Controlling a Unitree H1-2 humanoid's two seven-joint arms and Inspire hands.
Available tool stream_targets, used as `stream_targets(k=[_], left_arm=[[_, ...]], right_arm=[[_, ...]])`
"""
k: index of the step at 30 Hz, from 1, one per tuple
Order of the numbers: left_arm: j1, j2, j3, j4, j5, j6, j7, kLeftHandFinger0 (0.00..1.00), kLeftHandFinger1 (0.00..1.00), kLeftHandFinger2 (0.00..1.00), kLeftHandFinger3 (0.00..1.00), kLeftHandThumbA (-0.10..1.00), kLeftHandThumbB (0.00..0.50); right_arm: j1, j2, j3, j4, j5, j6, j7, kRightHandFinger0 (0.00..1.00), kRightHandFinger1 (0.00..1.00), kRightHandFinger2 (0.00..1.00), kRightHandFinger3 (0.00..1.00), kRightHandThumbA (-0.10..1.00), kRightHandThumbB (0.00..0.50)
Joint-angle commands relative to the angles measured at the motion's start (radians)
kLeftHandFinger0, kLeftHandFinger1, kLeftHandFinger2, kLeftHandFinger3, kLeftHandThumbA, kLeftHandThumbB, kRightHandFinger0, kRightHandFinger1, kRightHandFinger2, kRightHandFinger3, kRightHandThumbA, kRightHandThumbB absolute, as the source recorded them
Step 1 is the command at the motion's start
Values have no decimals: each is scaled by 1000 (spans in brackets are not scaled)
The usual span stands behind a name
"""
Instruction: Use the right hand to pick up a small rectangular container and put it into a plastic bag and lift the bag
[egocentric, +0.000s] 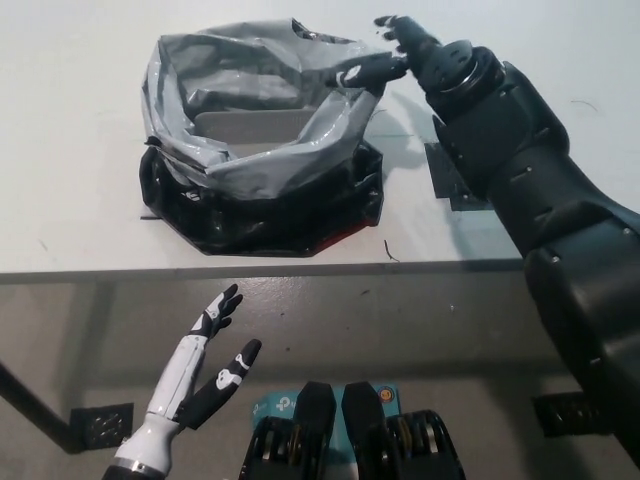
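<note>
A grey and black plastic bag stands open on the white table. Inside it lies a small rectangular grey container, flat on the bag's bottom. My black right hand is at the bag's far right rim, fingers spread apart, one finger touching or hooking the rim edge. It holds nothing that I can see. My white left hand rests open below the table's front edge at the lower left.
A dark square patch lies on the table just right of the bag, partly under my right arm. The table's front edge runs across the middle of the picture.
</note>
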Motion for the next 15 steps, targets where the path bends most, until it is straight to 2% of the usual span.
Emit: stream_targets(k=[1,3,4,5,6,8,9,10,11,12,13,14,15], left_arm=[[-18,16,0,-36,8,-15,0,1000,1000,1000,1000,786,252],[-20,18,-1,-39,15,-13,1,1000,1000,1000,1000,790,252],[-19,19,-1,-46,15,-2,-2,1000,1000,1000,1000,802,259],[-19,19,-1,-47,13,1,-4,1000,1000,1000,1000,801,260],[-19,19,-1,-47,11,-1,-5,1000,1000,1000,1000,798,255],[-25,20,-1,-42,4,-9,-8,1000,1000,1000,1000,790,248],[-26,19,-1,-40,4,-14,-5,1000,1000,1000,1000,782,247],[-26,19,-1,-39,7,-12,-4,1000,1000,1000,1000,786,252],[-29,20,-1,-37,9,-12,-3,1000,1000,1000,1000,790,253],[-31,20,-2,-35,11,-15,-2,1000,1000,1000,1000,792,248],[-33,21,-3,-38,18,-15,0,1000,1000,1000,1000,794,248],[-33,21,-3,-40,21,-12,0,1000,1000,1000,1000,796,248],[-33,21,-3,-38,22,-14,1,1000,1000,1000,1000,796,247]], right_arm=[[-68,16,-38,7,83,-27,32,1000,1000,1000,1000,1000,412],[-62,20,-41,13,88,-30,29,1000,1000,1000,1000,978,417],[-52,23,-56,21,103,-25,10,1000,1000,1000,1000,895,451],[-48,25,-66,23,113,-27,4,1000,1000,1000,1000,884,453],[-43,24,-66,25,115,-27,8,1000,1000,1000,1000,876,483],[-37,20,-49,28,103,-21,34,1000,1000,1000,1000,927,500],[-37,20,-30,33,85,-4,35,1000,1000,1000,1000,979,482],[-36,20,-30,37,87,19,27,1000,1000,1000,1000,931,459],[-39,16,-34,42,94,44,20,1000,1000,1000,1000,847,390],[-39,15,-25,44,89,44,18,822,999,1000,1000,803,345],[-39,11,5,46,60,41,9,316,462,747,1000,632,289],[-38,10,25,48,43,40,-4,63,165,411,722,508,272],[-38,12,45,49,27,46,-45,13,33,235,786,329,266]])
